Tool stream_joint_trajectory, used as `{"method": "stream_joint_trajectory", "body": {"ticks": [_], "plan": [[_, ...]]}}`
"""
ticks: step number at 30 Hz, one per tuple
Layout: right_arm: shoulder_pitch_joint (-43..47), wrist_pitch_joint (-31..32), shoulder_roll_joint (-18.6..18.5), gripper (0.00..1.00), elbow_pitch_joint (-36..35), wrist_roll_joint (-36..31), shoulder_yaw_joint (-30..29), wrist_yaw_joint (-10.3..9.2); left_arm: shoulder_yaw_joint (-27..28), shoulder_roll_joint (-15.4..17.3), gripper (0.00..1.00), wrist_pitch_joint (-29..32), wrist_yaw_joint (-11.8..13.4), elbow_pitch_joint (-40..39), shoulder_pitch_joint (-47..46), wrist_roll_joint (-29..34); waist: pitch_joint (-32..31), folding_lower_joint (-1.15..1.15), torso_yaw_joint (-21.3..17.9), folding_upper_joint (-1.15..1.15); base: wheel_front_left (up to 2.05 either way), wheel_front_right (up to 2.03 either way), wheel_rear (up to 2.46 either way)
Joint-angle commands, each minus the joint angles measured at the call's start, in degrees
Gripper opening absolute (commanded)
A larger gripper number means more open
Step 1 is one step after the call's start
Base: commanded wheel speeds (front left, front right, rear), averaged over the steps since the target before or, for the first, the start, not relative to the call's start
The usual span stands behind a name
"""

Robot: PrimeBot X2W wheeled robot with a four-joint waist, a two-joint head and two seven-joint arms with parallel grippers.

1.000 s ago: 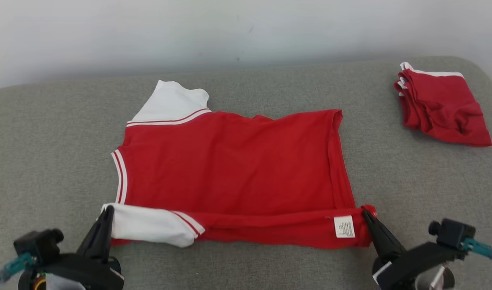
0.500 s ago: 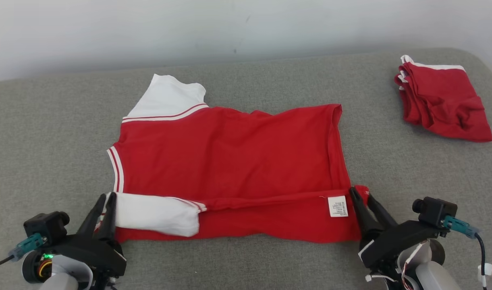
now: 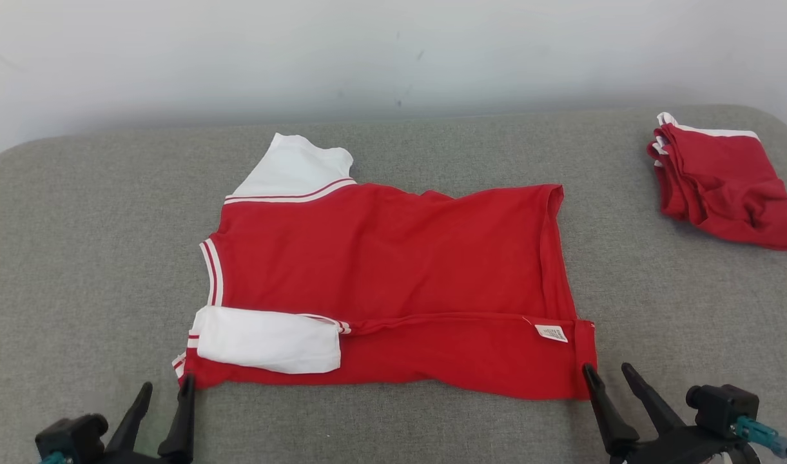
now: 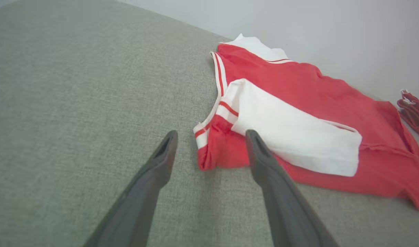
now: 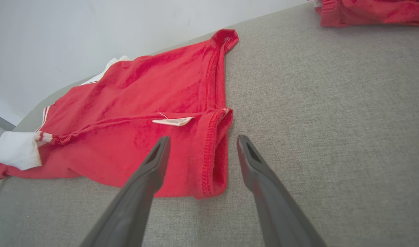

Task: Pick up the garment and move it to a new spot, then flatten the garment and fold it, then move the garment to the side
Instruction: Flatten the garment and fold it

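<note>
The garment (image 3: 393, 270) is a red shirt with white sleeves, lying flat on the grey surface with its near edge folded over. A white sleeve (image 3: 267, 339) and a white label (image 3: 552, 333) lie on that folded strip. My left gripper (image 3: 166, 385) stands open just in front of the near left corner, holding nothing. In the left wrist view its fingers (image 4: 260, 161) straddle the corner of the garment (image 4: 298, 113) without gripping it. My right gripper (image 3: 607, 372) stands open at the near right corner. The right wrist view shows the hem of the garment (image 5: 182, 113) between and beyond the spread fingers (image 5: 250, 161).
A folded red and white garment (image 3: 722, 190) lies at the far right of the grey padded surface (image 3: 84, 258). A pale wall rises behind the surface. Bare grey fabric stretches to the left and right of the shirt.
Both grippers have opened and let go of the folded near edge, then drawn back toward me. The folded strip now lies flat. The head camera has shifted slightly.
</note>
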Motion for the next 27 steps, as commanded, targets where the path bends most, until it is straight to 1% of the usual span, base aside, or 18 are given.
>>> {"method": "stream_joint_trajectory", "body": {"ticks": [1,4,8,12,15,16,17,18,19,20,21,24,27], "plan": [[0.86,0.4,0.3,1.0,-0.23,-0.59,-0.44,-0.15,0.05,-0.05,1.0,-0.4,0.0,0.02,0.75,0.46,0.05,0.0,-0.07,0.0,0.0,0.0,0.0],[1.24,1.12,0.96,1.0,-0.31,-1.66,-0.76,-0.15,-0.32,-0.58,1.0,-0.4,-0.02,0.91,1.0,1.38,0.18,0.0,-0.2,0.0,0.0,0.0,0.0],[-0.38,2.09,1.94,1.0,1.39,-2.73,-0.63,-0.15,-1.27,-0.89,1.0,-0.35,-0.15,3.24,-0.52,2.62,0.59,0.0,-0.69,0.0,0.0,0.0,0.0],[-2.56,2.62,3.02,1.0,4.75,-3.62,-0.96,-0.15,-1.76,-1.15,1.0,-0.36,-0.38,5.8,-2.32,3.18,1.36,0.0,-0.93,0.0,0.0,0.0,0.0],[-4.44,2.54,4.2,1.0,7.46,-4.09,-0.32,-0.15,-1.9,-1.61,1.0,-0.33,-0.47,7.9,-4.32,2.39,2.03,0.0,-1.07,0.0,0.0,0.0,0.0],[-5.02,2.49,4.53,0.94,8.44,-4.12,-0.01,-0.15,-2.22,-1.73,1.0,-0.31,-0.49,8.7,-4.87,2.26,2.19,0.0,-1.09,0.0,0.0,0.0,0.0],[-5.64,2.15,4.88,0.45,9.32,-4.31,0.25,-0.15,-2.43,-1.86,1.0,-0.12,-0.6,9.73,-5.34,1.96,2.29,0.0,-1.08,0.0,0.0,0.0,0.0],[-6.24,1.77,5.28,0.23,10.0,-4.44,0.58,-0.15,-2.82,-1.87,0.88,0.01,-0.69,10.56,-5.76,1.92,2.33,0.0,-1.12,0.0,0.0,0.0,0.0],[-6.73,1.4,5.59,0.0,10.68,-4.45,0.93,-0.15,-2.87,-1.98,0.41,-0.01,-0.76,11.22,-6.25,1.81,2.32,0.0,-1.12,0.0,0.0,0.0,0.0],[-7.07,0.76,5.68,0.0,11.17,-4.49,1.21,-0.15,-2.97,-2.22,0.08,-0.06,-0.84,11.79,-6.65,1.66,2.19,0.0,-1.02,0.0,0.0,0.0,0.0],[-7.29,0.2,5.64,0.0,11.69,-4.42,1.45,-0.15,-3.2,-2.36,0.0,-0.1,-0.92,12.21,-6.8,1.57,2.0,0.0,-0.92,0.0,0.0,0.0,0.0],[-7.26,-1.43,4.88,0.0,12.59,-3.89,1.83,-0.15,-4.06,-2.29,0.0,-0.19,-0.84,13.13,-6.03,1.31,0.86,0.0,-0.54,0.0,0.0,0.0,0.0],[-5.41,-2.95,3.72,0.0,12.25,-3.05,1.3,-0.15,-4.17,-2.29,0.0,-0.31,-0.83,12.67,-4.19,0.54,-0.95,0.0,0.01,0.0,0.0,0.0,0.0]]}}
